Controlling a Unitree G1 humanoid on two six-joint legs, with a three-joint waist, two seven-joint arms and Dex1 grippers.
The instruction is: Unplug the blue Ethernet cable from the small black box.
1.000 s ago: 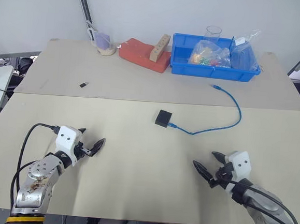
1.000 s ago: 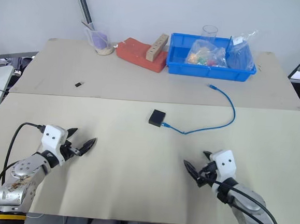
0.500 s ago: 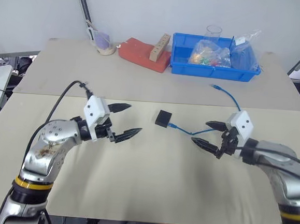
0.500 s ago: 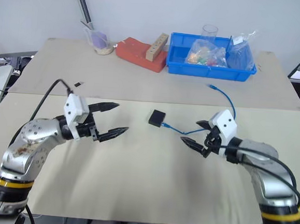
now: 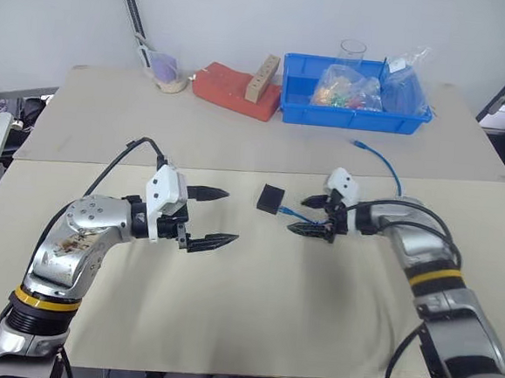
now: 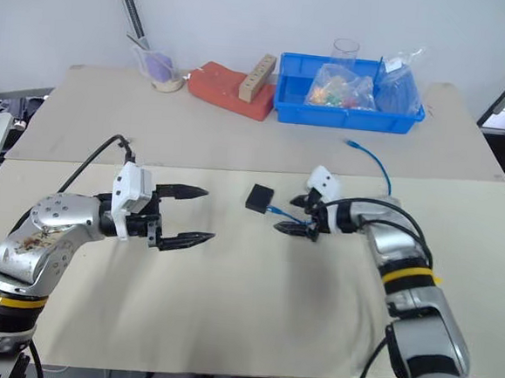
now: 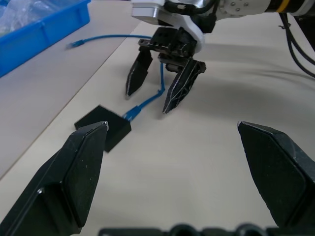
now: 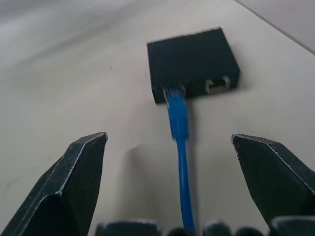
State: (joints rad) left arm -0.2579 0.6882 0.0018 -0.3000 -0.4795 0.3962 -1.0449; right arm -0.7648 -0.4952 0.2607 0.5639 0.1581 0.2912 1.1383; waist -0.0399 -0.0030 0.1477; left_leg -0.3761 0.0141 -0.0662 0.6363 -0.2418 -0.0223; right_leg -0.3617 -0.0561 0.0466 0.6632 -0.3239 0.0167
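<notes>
Nothing is unplugged yet. Nearest the table's front edge, the left gripper (image 5: 213,215) hovers with fingers spread, empty. Further in, the right gripper (image 5: 312,216) straddles the blue Ethernet cable (image 8: 178,147), fingers wide, gripping nothing. The cable's plug sits in the small black box (image 5: 271,197), mid-table; gripping and pulling remain.

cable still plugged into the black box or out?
Plugged in. The blue Ethernet cable has its plug seated in a port on the small black box; the right gripper, open, straddles the cable without gripping.

Bright blue Ethernet cable (image 8: 178,147), matte black box (image 8: 192,61), beige table (image 5: 252,311)
</notes>
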